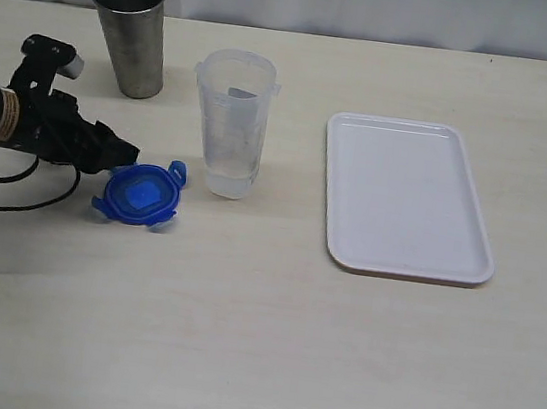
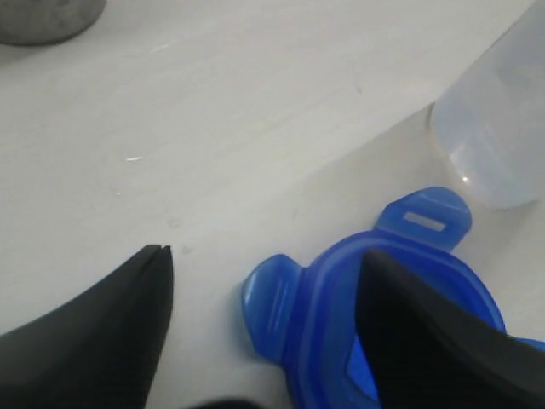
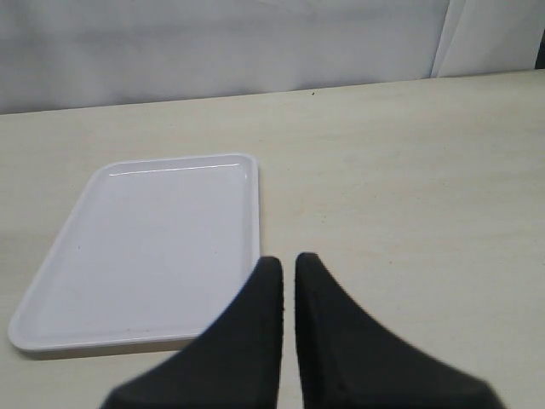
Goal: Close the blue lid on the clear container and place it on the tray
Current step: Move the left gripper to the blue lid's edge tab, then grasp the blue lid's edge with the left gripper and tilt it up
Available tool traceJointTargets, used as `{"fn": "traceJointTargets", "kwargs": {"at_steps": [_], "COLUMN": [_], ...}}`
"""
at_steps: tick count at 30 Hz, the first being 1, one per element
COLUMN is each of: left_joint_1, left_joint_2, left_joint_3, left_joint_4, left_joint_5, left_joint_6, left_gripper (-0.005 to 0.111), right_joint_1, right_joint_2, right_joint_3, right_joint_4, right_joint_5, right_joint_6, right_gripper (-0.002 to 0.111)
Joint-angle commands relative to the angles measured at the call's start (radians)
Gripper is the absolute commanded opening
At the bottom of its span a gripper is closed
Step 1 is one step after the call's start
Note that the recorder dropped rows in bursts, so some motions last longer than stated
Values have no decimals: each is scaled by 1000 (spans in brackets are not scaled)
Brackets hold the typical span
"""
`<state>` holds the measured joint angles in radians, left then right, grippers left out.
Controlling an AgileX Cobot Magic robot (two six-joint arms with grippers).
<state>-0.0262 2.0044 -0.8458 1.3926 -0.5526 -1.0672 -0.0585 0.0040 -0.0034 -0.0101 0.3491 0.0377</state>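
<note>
Left side: reaching in low with left gripper [image 1: 126, 157] spread open, gripping nothing; one finger [image 2: 426, 341] overlapping blue lid [image 1: 141, 195], contact unclear, other beside it over table [image 1: 255, 343]. Standing behind: steel cup [image 1: 129, 34]. Lying flat, just beside upright uncapped clear container [image 1: 232, 123]: lid. Further right, well apart, lying flat: white tray [image 1: 406, 197]. Showing only on own wrist camera: right gripper [image 3: 288, 260], hovering near tray edge, pinched closed, gripping nothing.
</note>
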Motion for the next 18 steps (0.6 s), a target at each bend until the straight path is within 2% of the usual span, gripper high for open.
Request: {"fn": "traceJointTargets", "kwargs": {"at_steps": [1, 6, 11, 18], "left_joint_1": [1, 1, 1, 1], "left_joint_2": [24, 24, 24, 24], "left_joint_3": [-3, -3, -3, -3], "left_joint_4": [28, 42, 46, 107], "left_joint_5": [-43, -75, -75, -114], "left_joint_6": [-14, -14, -14, -33], "left_gripper": [59, 58, 44, 43], "right_joint_1": [-8, -8, -8, -8], "right_joint_2": [-4, -4, -4, -4], "right_joint_3": [3, 3, 3, 3], "right_joint_4": [1, 1, 1, 1], "right_joint_5": [-3, -3, -3, -3], "right_joint_6": [1, 1, 1, 1], "right_gripper": [5, 5, 5, 5]}}
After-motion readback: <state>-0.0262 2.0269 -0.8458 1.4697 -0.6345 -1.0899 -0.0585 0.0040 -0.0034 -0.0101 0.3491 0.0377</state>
